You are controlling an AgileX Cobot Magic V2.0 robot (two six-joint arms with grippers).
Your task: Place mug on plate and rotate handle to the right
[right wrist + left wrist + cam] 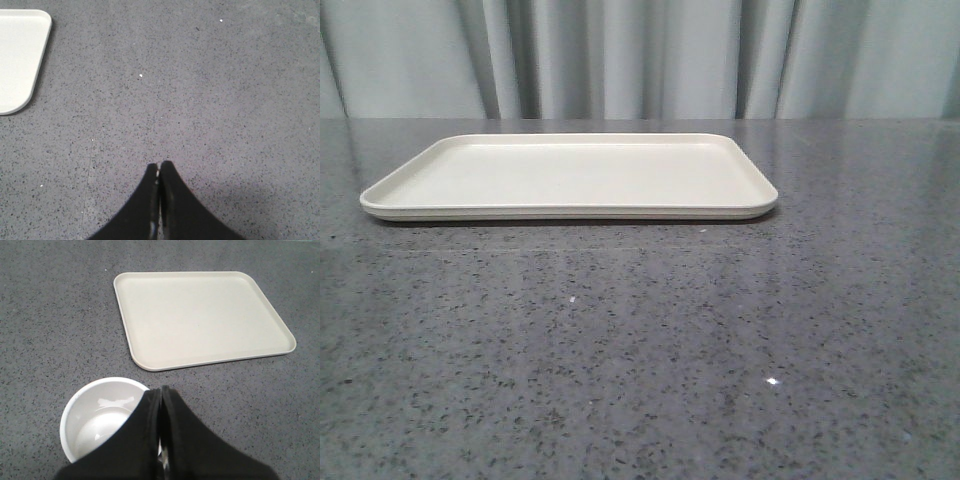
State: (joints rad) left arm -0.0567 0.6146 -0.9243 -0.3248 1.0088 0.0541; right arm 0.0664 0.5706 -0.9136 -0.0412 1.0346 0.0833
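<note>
Under the left fingers (161,390), which are pressed together w/ nothing held, the mug (102,417) stands upright on the counter (50,315), near the plate (200,320). Right fingers (159,165) also together, well apart from it. Handle hidden. Left arm nearer.

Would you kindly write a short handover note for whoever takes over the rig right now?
Left gripper: shut, holding nothing, above the mug.
Right gripper: shut, empty, over bare table.
Mug: upright on the table, short of the plate; its handle is not visible.
Plate: bare.
Done: nothing yet.
Left: grasp the mug, set it on the plate, turn the handle to the right.
</note>
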